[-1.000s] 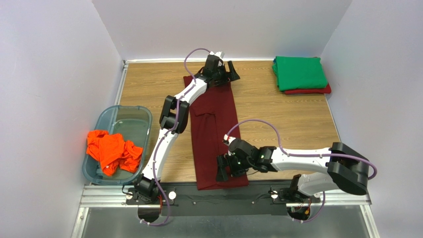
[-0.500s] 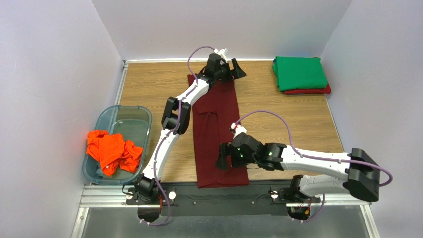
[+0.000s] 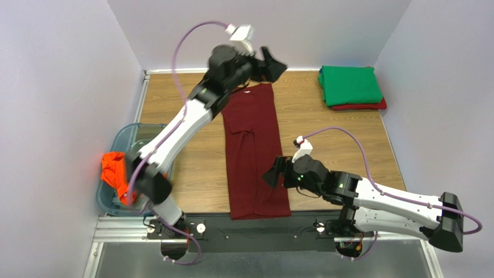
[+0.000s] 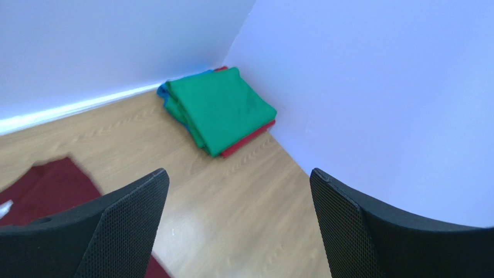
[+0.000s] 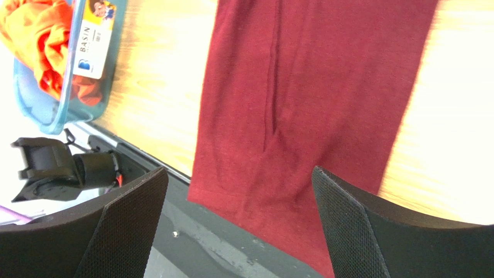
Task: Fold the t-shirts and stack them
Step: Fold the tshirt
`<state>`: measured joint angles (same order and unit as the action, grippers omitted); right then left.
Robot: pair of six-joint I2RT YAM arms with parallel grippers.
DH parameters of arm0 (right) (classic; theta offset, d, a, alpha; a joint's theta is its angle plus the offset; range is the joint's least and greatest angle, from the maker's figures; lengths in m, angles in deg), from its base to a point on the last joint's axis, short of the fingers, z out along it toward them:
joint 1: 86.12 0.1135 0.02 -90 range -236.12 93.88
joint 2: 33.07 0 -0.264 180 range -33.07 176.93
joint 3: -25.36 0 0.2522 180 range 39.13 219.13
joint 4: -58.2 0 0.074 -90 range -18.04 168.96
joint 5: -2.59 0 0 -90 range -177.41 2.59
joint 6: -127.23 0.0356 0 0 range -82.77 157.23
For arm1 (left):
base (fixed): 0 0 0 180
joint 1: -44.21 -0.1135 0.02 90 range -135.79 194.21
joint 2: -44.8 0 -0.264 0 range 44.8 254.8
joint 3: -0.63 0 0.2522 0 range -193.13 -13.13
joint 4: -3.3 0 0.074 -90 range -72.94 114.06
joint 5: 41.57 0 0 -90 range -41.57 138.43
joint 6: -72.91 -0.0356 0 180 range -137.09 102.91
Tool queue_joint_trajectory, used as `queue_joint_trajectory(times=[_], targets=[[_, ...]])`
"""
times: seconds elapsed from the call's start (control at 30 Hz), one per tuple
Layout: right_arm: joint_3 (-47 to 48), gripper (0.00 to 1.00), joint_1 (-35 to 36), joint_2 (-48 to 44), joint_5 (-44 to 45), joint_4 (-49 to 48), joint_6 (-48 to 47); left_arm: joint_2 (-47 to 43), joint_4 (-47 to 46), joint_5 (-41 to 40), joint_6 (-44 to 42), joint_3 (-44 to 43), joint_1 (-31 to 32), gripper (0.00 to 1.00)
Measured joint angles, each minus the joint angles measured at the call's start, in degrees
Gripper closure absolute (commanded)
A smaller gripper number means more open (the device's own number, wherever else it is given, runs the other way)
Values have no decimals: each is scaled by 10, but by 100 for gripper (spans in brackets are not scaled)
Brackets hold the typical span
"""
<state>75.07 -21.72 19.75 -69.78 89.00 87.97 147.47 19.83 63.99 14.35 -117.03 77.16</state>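
Observation:
The dark maroon t-shirt (image 3: pixel 254 150) lies flat on the wooden table as a long narrow strip, folded lengthwise; it also shows in the right wrist view (image 5: pixel 313 110), and a corner in the left wrist view (image 4: pixel 40 185). My left gripper (image 3: pixel 268 62) is open and empty, raised above the shirt's far end. My right gripper (image 3: pixel 272 175) is open and empty, raised above the shirt's near right part. A folded green t-shirt (image 3: pixel 349 85) lies on a folded red one (image 3: pixel 359 106) at the far right corner. A bright orange t-shirt (image 3: pixel 119 174) lies crumpled in the bin.
A clear blue plastic bin (image 3: pixel 139 139) stands at the left edge of the table, also in the right wrist view (image 5: pixel 52 110). White walls close in the table on three sides. A black metal rail (image 3: pixel 261 223) runs along the near edge.
My left arm has lifted up and swung back from the shirt's far end, with its gripper open. My right gripper has risen off the shirt's near end and moved a little right.

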Motion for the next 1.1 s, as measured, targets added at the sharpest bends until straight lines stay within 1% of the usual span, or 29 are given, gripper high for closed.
queue_joint_trajectory(times=[0.07,0.13,0.17,0.23,0.3,0.33,0.37,0.4,0.43,0.47,0.53,0.63,0.7,0.83,0.93,0.97,1.03,1.07,1.1], targets=[[-7,0,-1,-12,8,8,3,-116,-15,-43,2,122,10,2],[-11,0,-3,-19,12,19,5,-204,-16,-82,17,234,15,2],[-13,0,-4,-20,13,25,7,-238,-24,-102,31,302,19,2],[-16,0,-6,-19,14,38,7,-293,-6,-134,63,424,28,2],[-16,0,-7,-14,14,46,4,-338,10,-150,91,528,41,2],[-16,0,-7,-9,14,49,2,-375,35,-153,115,596,52,2],[-15,0,-8,1,15,52,-2,-397,52,-155,127,626,58,2],[-13,0,-8,9,16,55,-4,-442,75,-156,143,669,70,2],[-7,0,-9,22,19,62,-9,-465,92,-157,158,685,75,2],[0,0,-10,35,20,63,-11,-515,117,-161,180,709,87,2],[18,0,-12,62,20,64,-14,-580,144,-162,210,724,101,2],[37,0,-20,99,12,64,-16,-652,181,-158,265,753,128,2],[39,0,-29,114,3,66,-16,-679,205,-145,299,781,155,2],[38,0,-56,130,-27,84,-15,-684,249,-119,359,828,202,3],[28,0,-71,119,-41,90,-13,-667,273,-105,388,838,238,10],[21,0,-73,110,-46,92,-12,-661,275,-99,399,839,248,19],[10,0,-75,98,-50,98,-11,-654,276,-90,411,842,262,25],[7,0,-76,93,-51,99,-11,-652,275,-85,419,846,268,33],[4,0,-78,87,-53,102,-10,-651,275,-80,428,853,273,37]])
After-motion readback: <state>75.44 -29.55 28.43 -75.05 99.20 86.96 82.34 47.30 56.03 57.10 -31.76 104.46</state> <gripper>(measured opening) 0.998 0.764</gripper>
